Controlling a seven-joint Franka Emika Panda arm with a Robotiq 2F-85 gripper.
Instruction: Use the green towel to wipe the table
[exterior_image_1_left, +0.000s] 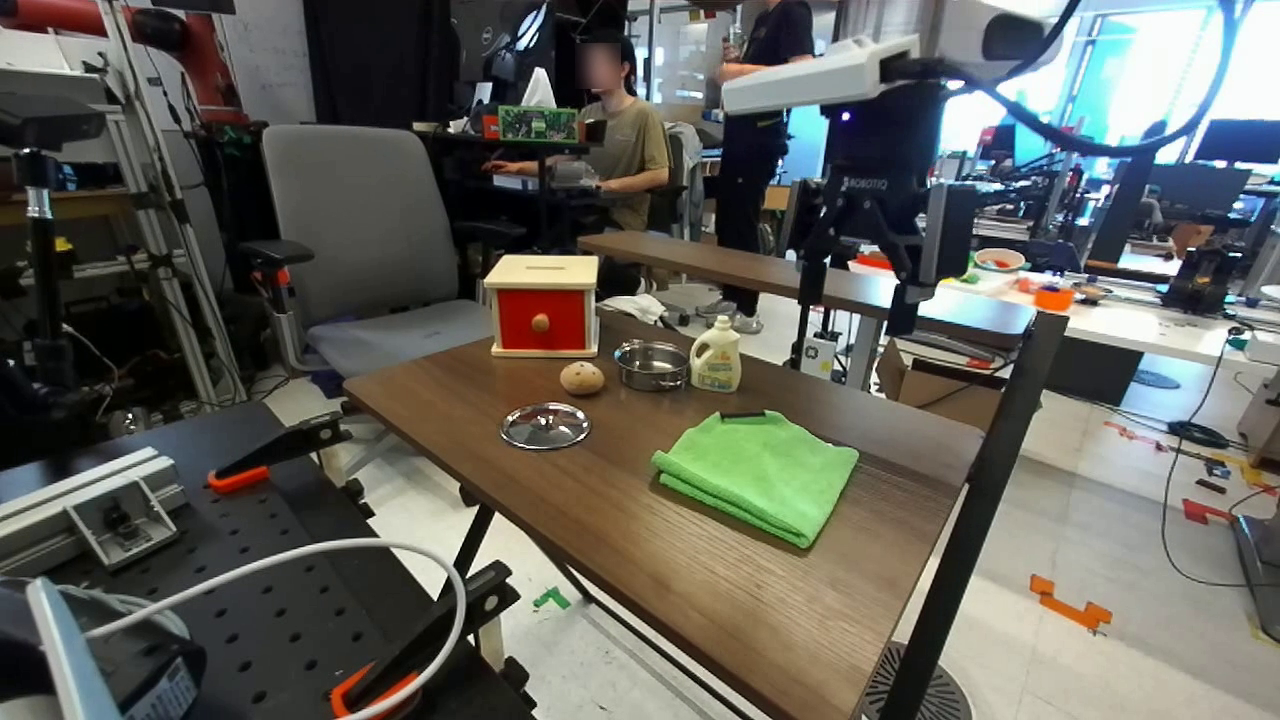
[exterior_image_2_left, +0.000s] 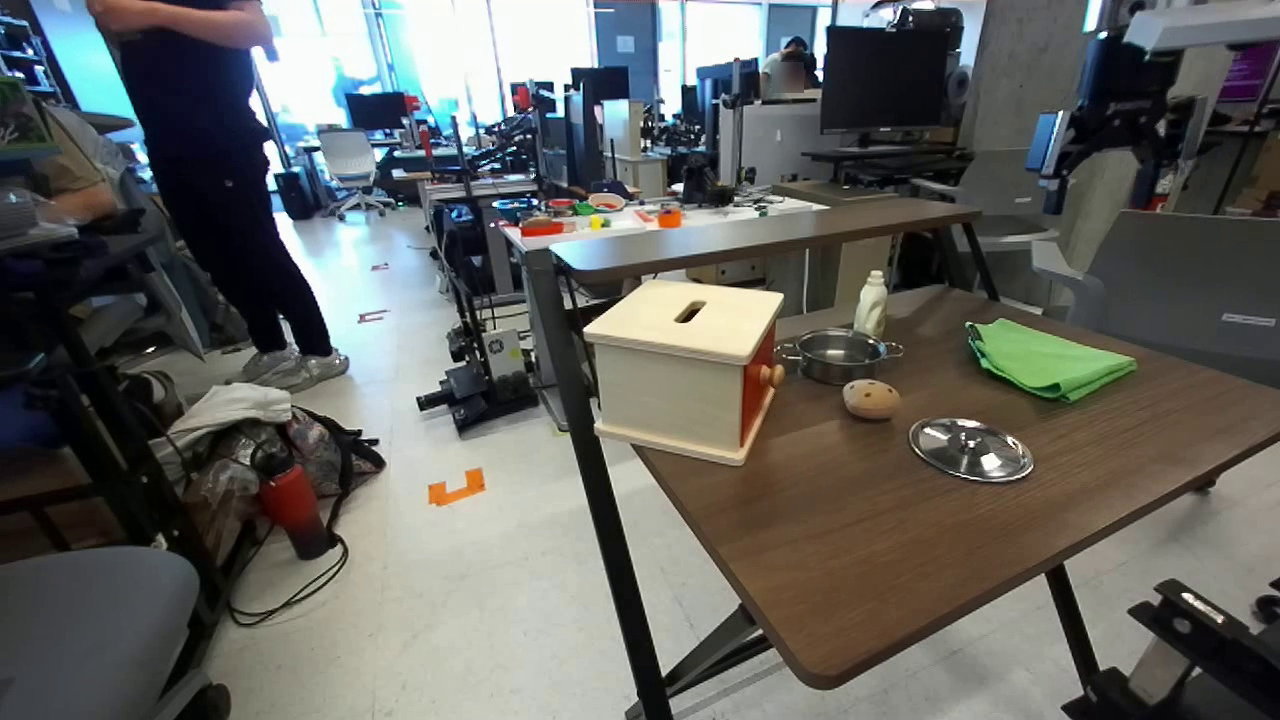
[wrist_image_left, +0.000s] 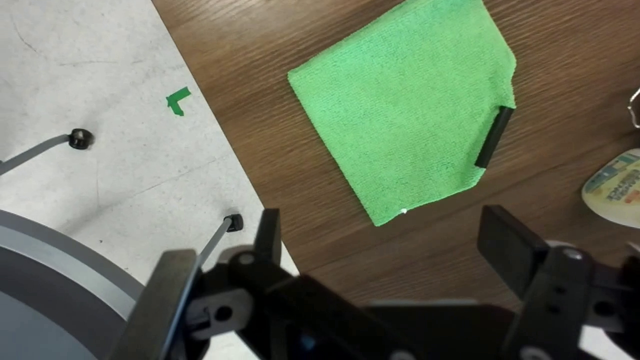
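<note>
My tool (wrist_image_left: 381, 220) hangs above the bench (exterior_image_1_left: 620, 480), spread wide and holding nothing. Near one edge stands the box (exterior_image_2_left: 650, 375). The towel (exterior_image_1_left: 765, 470) lies folded flat on the bench, well apart from the box. I see the pot (exterior_image_1_left: 650, 378), then the lid (exterior_image_1_left: 546, 427) lying flat, and the bottle (exterior_image_1_left: 716, 360) upright just beside the pot.

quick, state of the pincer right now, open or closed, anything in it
Pincer: open, holding nothing; the green towel lies on the table, not between its fingers.
</note>
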